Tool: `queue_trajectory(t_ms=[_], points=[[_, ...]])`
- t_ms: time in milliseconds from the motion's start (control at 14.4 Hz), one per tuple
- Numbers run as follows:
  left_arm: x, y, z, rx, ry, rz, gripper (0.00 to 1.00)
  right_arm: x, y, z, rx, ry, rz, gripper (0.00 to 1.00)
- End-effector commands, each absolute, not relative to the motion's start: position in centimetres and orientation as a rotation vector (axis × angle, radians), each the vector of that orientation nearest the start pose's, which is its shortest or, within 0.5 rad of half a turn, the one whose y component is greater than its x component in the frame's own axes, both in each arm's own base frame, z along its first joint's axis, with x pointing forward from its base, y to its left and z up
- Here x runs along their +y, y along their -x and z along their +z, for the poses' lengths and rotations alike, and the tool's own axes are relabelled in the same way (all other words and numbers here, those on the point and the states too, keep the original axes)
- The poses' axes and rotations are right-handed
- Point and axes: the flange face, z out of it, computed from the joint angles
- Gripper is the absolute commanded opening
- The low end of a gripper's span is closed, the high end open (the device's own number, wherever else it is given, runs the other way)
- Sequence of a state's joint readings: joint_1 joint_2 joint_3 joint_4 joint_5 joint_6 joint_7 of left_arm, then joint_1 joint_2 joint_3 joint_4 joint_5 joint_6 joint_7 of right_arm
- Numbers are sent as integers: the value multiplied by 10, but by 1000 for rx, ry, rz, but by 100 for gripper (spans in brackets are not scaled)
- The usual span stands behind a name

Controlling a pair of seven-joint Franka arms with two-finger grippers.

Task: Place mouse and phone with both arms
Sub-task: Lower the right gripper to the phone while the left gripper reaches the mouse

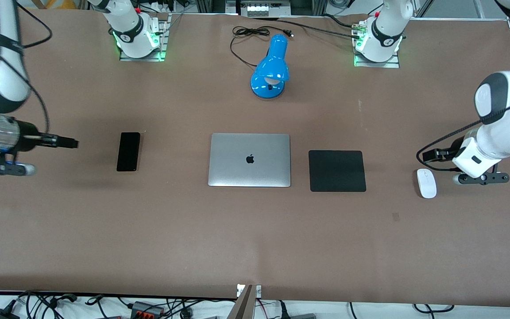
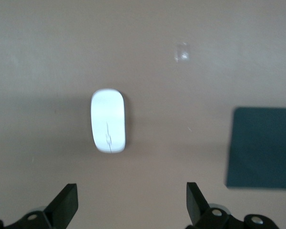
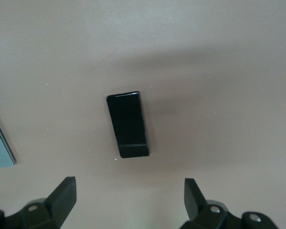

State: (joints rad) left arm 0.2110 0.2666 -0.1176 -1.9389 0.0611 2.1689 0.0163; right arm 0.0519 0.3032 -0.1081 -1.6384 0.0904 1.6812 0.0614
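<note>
- A brown counter (image 1: pixel 255 239) carries a row of things across its middle.
- The phone (image 1: pixel 128 151), slim and black, lies flat toward the right arm's end, well apart from a closed silver laptop (image 1: pixel 249 160) at the centre.
- A square black mouse pad (image 1: pixel 337 171) lies just beside the laptop, toward the left arm's end.
- The mouse (image 1: pixel 426 183), small, white and oval, lies on the bare counter, apart from the pad, toward the left arm's end.
- A blue desk lamp (image 1: pixel 271 70) stands farther from the front camera than the laptop, its black cord (image 1: pixel 248 37) trailing away.
- The left gripper (image 2: pixel 132 202) hovers over the counter beside the mouse, jaws spread wide, grasping nothing.
- The right gripper (image 3: pixel 129 198) hangs over the counter near the phone, jaws released wide, empty.
</note>
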Motion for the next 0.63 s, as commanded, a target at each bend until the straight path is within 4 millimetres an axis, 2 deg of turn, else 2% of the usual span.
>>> queue_trajectory(t_ms=[0,139,278,557], points=[[70,-597,299,-31,3120,-60,100,-8,-610,389,233,3059,382,100],[90,-603,269,-47,3118,-137,100,-7,-602,365,301,3061,360,100],[105,-604,242,-19,3116,-176,100,-4,-597,348,403,3065,356,100],[113,-607,197,-20,3113,-269,100,-5,-558,307,430,3066,270,100]])
